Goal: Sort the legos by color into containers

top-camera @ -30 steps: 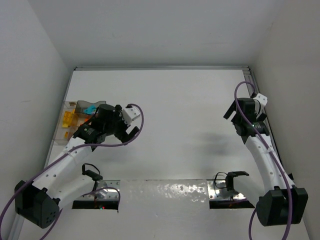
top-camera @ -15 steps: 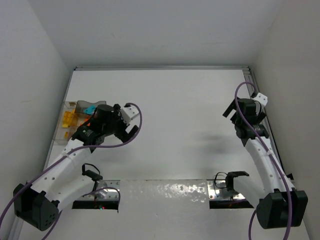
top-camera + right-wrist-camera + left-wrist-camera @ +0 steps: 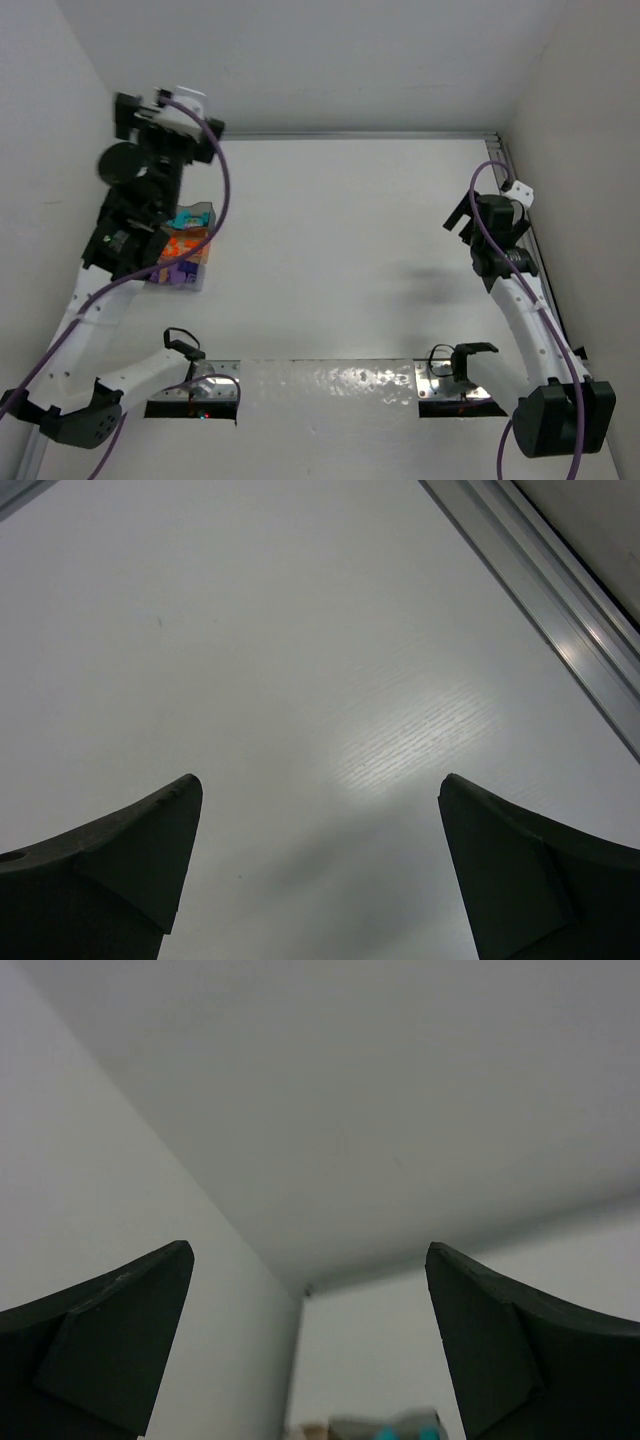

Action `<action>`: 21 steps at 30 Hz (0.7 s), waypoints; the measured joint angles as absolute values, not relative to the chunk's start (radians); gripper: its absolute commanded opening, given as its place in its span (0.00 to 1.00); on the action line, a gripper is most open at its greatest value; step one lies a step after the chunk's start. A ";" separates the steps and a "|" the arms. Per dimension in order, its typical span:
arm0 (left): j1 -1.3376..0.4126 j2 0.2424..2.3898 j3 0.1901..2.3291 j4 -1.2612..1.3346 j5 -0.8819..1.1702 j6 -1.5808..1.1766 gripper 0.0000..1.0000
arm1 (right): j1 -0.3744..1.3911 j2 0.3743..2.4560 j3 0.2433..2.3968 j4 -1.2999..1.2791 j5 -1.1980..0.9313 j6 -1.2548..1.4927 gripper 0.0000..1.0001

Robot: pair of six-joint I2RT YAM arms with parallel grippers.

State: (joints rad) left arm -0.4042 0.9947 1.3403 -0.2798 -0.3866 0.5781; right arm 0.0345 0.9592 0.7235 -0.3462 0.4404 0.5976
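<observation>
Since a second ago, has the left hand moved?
Yes: the left hand swung off the clear compartmented plastic tray toward the white table's far-left corner.

Bright diffuse light; soft shadows; legos (image 3: pixel 408 1430) out of focus.

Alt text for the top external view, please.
The left gripper is high up, open, near the left wall, beyond the clear tray of teal, orange and purple legos. The right gripper hangs open over the right side of the white table.

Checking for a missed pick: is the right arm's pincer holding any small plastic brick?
No, the right pincer is open, with only the white table showing between its dark fingers.
</observation>
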 measured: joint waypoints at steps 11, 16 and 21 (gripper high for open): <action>-0.404 0.958 1.657 0.040 -0.628 0.738 1.00 | 0.035 0.995 0.730 -0.314 0.384 0.606 0.99; -0.404 0.954 1.591 0.010 -0.690 0.748 1.00 | 0.035 0.991 0.730 -0.313 0.376 0.605 0.99; -0.404 0.956 1.532 -0.049 -0.736 0.751 1.00 | 0.035 0.976 0.730 -0.300 0.369 0.605 0.99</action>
State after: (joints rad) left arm -0.4042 0.9558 1.5318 -0.0486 -0.7361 0.7509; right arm 0.0345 0.9760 0.7300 -0.3004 0.3695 0.6052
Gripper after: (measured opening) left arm 1.000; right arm 0.993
